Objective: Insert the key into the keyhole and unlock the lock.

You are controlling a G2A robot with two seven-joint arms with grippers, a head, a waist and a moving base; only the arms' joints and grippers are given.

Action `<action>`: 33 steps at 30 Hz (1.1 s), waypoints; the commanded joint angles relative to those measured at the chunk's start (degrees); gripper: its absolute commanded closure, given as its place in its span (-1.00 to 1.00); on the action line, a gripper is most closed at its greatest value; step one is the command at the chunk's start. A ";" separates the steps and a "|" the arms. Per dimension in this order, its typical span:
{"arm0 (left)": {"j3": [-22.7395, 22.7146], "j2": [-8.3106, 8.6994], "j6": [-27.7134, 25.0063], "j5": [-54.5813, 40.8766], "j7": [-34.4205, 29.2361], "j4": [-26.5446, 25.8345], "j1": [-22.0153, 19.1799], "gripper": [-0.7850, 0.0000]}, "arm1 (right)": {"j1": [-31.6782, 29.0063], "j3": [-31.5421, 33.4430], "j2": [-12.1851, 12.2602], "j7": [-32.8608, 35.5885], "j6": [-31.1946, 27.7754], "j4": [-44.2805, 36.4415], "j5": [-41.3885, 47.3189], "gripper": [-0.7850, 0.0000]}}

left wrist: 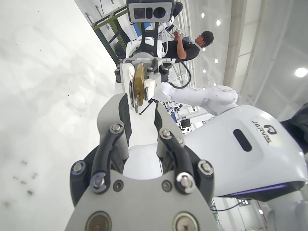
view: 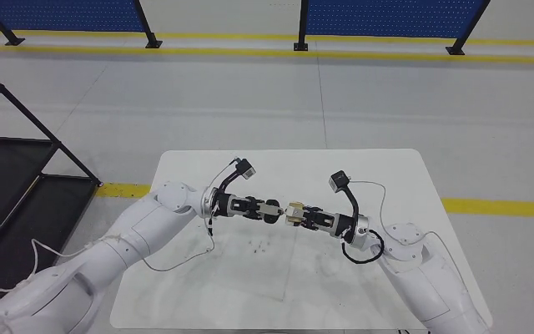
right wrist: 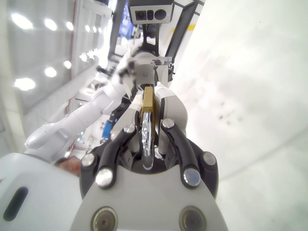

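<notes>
A brass padlock (right wrist: 148, 102) is held above the table's middle, my right gripper (right wrist: 150, 97) shut on its body. Its chrome shackle (right wrist: 146, 140) points back toward the right wrist. In the left wrist view the padlock (left wrist: 139, 80) sits between the right gripper's white pads (left wrist: 149, 86), and a small silver key (left wrist: 136, 104) sticks out of its near end. My left gripper (left wrist: 140, 105) is open, its black fingers on either side of the key and not closed on it. From above, the left gripper (view: 277, 210) and right gripper (view: 302, 216) meet tip to tip at the padlock (view: 294, 210).
Both arms hover over the white table (view: 250, 284), which has a few dark specks (view: 260, 245) under the grippers. A black rack (view: 33, 175) stands off the table's left side. Blue barriers line the far floor.
</notes>
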 commanded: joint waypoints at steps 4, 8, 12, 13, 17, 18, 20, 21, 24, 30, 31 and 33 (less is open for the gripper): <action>-0.92 -0.53 0.40 0.44 -0.40 0.27 0.51 0.37 | 0.00 0.00 0.00 0.00 0.00 0.00 0.00 1.00; -1.75 -0.92 0.50 1.43 -0.49 0.50 0.79 0.58 | 0.00 0.00 0.00 0.00 0.00 0.00 0.00 1.00; -2.44 -1.32 0.66 2.16 -0.66 0.61 1.21 1.00 | 0.00 0.00 0.00 0.00 0.00 0.00 0.00 1.00; -2.62 -1.42 0.72 2.27 -0.72 0.65 1.30 1.00 | 0.00 0.00 0.00 0.00 0.00 0.00 0.00 1.00; -3.31 -1.80 0.97 2.85 -0.96 0.77 1.62 1.00 | 0.00 0.00 0.00 0.00 0.00 0.00 0.00 1.00; -3.48 -1.89 1.00 3.00 -1.00 0.79 1.71 1.00 | 0.00 0.00 0.00 0.00 0.00 0.00 0.00 1.00; -3.85 -2.05 1.06 3.31 -1.06 0.82 1.88 1.00 | 0.00 0.00 0.00 0.00 0.00 0.00 0.00 1.00; -4.04 -2.12 1.05 3.58 -1.05 0.85 1.94 1.00 | 0.00 0.00 0.00 0.00 0.00 0.00 0.00 1.00; -4.65 -2.29 0.50 5.32 -0.49 1.00 2.08 1.00 | 0.00 0.00 0.00 0.00 0.00 0.00 0.00 1.00; -5.67 -2.66 -0.04 6.91 0.05 0.68 2.80 1.00 | 0.00 0.00 0.00 0.00 0.00 0.00 0.00 1.00; -5.83 -2.72 0.02 6.95 -0.01 0.65 2.90 1.00 | 0.00 0.00 0.00 0.00 0.00 0.00 0.00 1.00; -6.14 -2.85 0.19 6.98 -0.19 0.64 3.09 1.00 | 0.00 0.00 0.00 0.00 0.00 0.00 0.00 1.00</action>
